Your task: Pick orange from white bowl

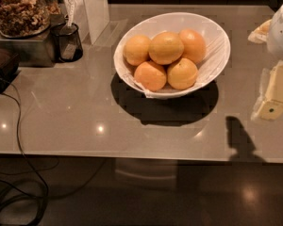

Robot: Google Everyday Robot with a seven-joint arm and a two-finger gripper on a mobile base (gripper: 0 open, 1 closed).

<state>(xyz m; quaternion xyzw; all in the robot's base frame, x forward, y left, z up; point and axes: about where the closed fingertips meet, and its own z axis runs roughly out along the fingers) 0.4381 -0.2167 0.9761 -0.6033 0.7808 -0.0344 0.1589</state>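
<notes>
The white bowl (216, 55) sits at the middle back of the tan counter, tilted, with a crinkled white liner. Several orange fruits are piled in it. The orange (166, 47), the largest and palest, lies on top in the middle, between two smaller fruits at its left (137, 49) and right (193, 45). Two more lie in front of it (151, 75) (181, 73). My gripper (273, 102), pale yellow under a white arm, hangs at the right edge of the view. It is to the right of the bowl, apart from it, and holds nothing visible.
A glass jar of nuts (19, 8) on a metal box, a black mesh cup (68, 42) and a white upright block (95, 8) stand at the back left. A black cable (20, 126) runs over the counter's left side and front edge (132, 155).
</notes>
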